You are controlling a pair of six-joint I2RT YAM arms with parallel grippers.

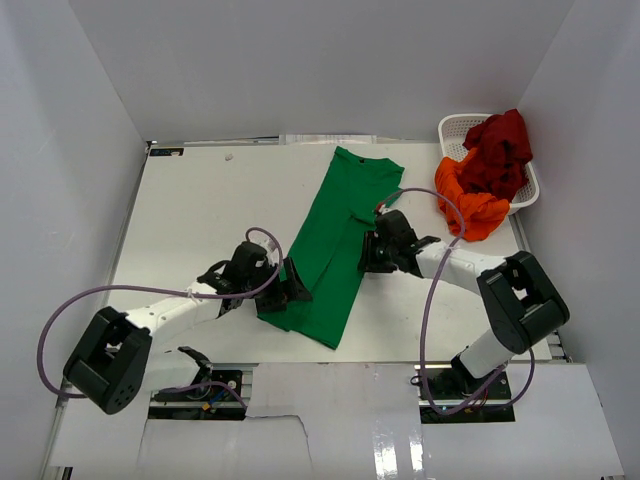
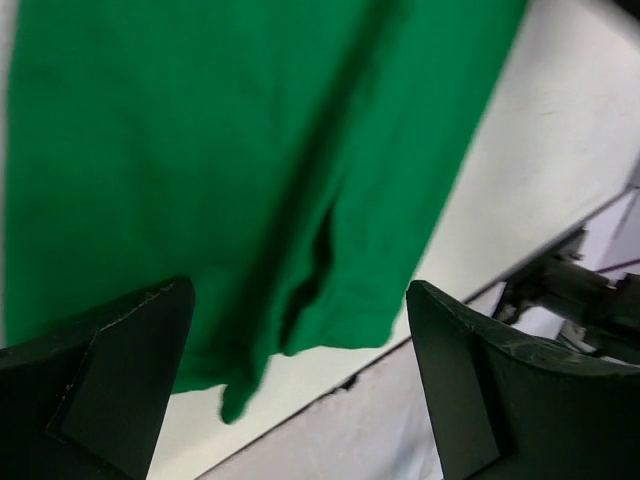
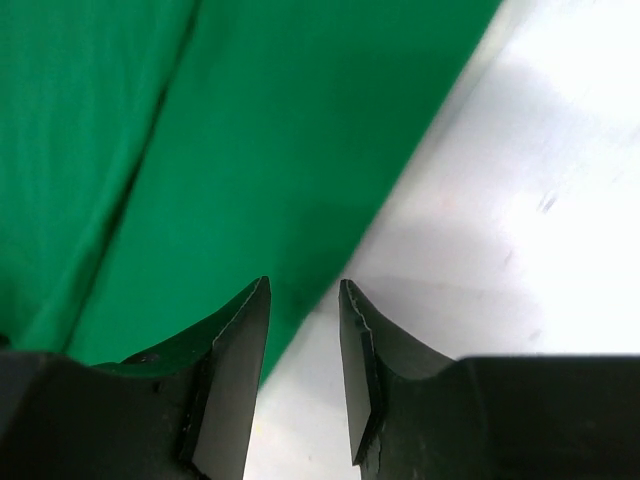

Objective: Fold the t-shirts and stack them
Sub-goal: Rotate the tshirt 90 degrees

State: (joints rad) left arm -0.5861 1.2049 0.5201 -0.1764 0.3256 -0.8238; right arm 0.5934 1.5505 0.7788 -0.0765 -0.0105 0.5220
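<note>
Robot lab test cell, not a home: plain white table [image 1: 200, 200] boxed in by bare white walls [image 1: 320, 60] at 9, 12 and 3 o'clock. Two arms are bolted to the table edge at 6 o'clock, left arm [image 1: 165, 312] toward 7 and right arm [image 1: 455, 265] toward 5, with purple cables [image 1: 110, 291] looping loose off them. Staged props: green t-shirt [image 1: 335, 250] laid out at centre, white basket [image 1: 455, 128] of clothes at 2 o'clock.

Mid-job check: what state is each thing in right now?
Green shirt: folded into a long strip, lying flat.
Orange shirt: crumpled, spilling over basket edge.
Red shirt: crumpled in basket.
Basket: upright, holding shirts.
Left hand: wide open, empty.
Right hand: slightly open, empty.
</note>
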